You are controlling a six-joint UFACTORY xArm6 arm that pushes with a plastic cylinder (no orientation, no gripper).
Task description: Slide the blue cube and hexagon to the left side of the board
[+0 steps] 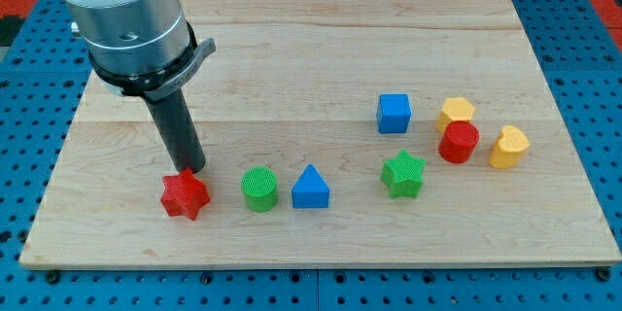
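Observation:
The blue cube (394, 114) sits right of the board's centre. The yellow hexagon (456, 114) stands just to its right, touching a red cylinder (459, 142). My tip (192, 171) is far to the view's left, at the upper edge of a red star (184, 194), a long way from the cube and hexagon. The rod comes down from the arm's grey body (126, 10) at the view's top left.
A green cylinder (259, 190) and a blue triangle (311, 189) lie right of the red star. A green star (403, 175) sits below the blue cube. A yellow rounded block (508, 147) is at the far right. The wooden board (311, 39) lies on a blue pegboard.

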